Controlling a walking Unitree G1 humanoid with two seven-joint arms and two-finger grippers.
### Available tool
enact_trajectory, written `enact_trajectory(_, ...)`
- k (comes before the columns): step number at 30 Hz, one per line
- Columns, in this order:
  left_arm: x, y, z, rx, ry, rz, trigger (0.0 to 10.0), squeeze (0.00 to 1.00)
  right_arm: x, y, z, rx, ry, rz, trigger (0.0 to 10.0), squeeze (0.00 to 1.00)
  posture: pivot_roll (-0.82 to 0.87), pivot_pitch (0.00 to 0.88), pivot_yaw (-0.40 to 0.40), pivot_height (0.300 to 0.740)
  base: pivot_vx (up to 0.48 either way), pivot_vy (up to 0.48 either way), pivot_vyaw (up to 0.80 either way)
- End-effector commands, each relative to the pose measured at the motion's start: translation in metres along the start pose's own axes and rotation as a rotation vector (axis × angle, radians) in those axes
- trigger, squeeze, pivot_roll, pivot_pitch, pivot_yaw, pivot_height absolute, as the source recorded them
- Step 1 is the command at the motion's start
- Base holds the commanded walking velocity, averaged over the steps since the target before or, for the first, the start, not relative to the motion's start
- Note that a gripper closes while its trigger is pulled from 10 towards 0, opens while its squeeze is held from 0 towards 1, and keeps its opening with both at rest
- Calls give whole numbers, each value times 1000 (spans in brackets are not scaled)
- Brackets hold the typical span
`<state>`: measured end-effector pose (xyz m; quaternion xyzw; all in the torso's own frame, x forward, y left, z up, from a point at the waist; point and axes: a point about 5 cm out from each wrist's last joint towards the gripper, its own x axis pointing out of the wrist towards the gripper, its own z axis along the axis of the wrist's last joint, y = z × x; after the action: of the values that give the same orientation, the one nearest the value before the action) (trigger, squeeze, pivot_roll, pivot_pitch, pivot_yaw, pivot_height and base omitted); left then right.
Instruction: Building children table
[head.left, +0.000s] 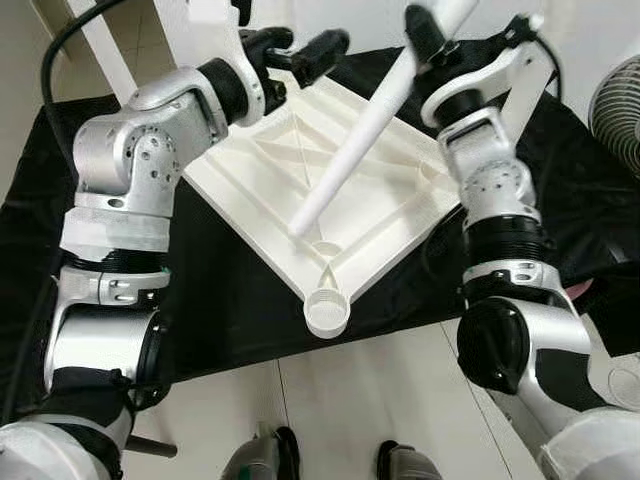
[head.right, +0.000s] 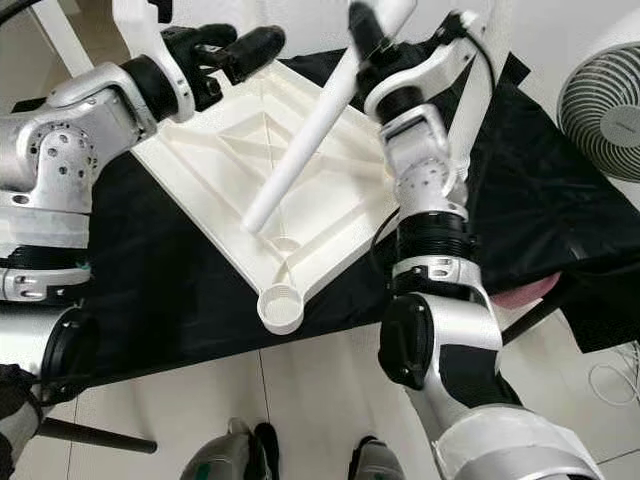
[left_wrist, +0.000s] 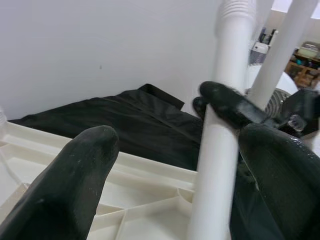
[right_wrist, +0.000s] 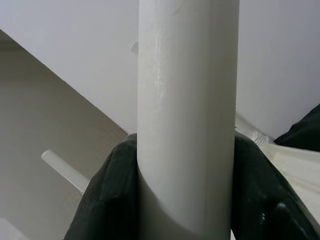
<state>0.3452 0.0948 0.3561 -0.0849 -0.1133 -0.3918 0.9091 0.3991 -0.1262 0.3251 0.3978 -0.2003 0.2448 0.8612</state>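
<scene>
- Left gripper (head.left: 300, 52) has its jaws apart, hovering at the far-left edge of the tabletop (head.left: 330, 190), gripping nothing.
- Right gripper (right_wrist: 180, 200) is clamped on the leg (head.left: 375, 120), fingers (right_wrist: 107, 195) pressed to both its sides.
- Tabletop is white plastic, lying underside-up on a black cloth (head.left: 230, 300), ribs showing, a round socket (head.left: 327, 311) at the near corner.
- Leg is a smooth white tube, tilted, its lower end above the tabletop just beyond that socket.
- No writing can be read.

Silver jointed arms, black-fingered left hand (head.left: 300, 55).
</scene>
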Motion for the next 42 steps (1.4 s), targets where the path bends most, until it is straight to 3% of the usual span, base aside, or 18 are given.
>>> enact_trajectory(1,-2,-1,-3,-8,8,9,10000,0,5,8,0,31,-2,37,10000,0,-74,95,86,740,0,0,0)
enact_trajectory(4,-1,-3,-8,-35,13,10,10000,0,6,8,0,86,-12,39,10000,0,-75,96,85,740,0,0,0)
enact_trajectory(6,1,-3,-23,-91,38,34,10000,0,6,1,-5,142,-29,18,10000,0,-78,102,86,740,0,0,0)
enact_trajectory(12,1,-1,-29,-144,37,75,10000,0,4,-6,-9,183,-60,-15,10000,0,-76,112,87,740,0,0,0)
enact_trajectory(17,1,8,-26,-191,-7,164,10000,0,0,-18,-14,193,-114,-89,10000,0,-72,122,90,740,0,0,0)
enact_trajectory(23,-5,16,-6,-168,-77,199,10000,0,-3,-25,-25,204,-120,-128,10000,0,-58,129,87,740,0,0,0)
enact_trajectory(33,-7,0,-14,-196,-7,145,10000,0,-5,-26,-41,173,-102,-158,10000,0,-60,142,87,740,0,0,0)
enact_trajectory(41,-9,0,-33,-253,48,152,10000,0,-8,-27,-58,266,-63,-167,10000,0,-58,148,88,740,0,0,0)
enact_trajectory(42,-10,3,-40,-260,72,171,10000,0,-9,-27,-62,322,-62,-161,10000,0,-56,148,87,740,0,0,0)
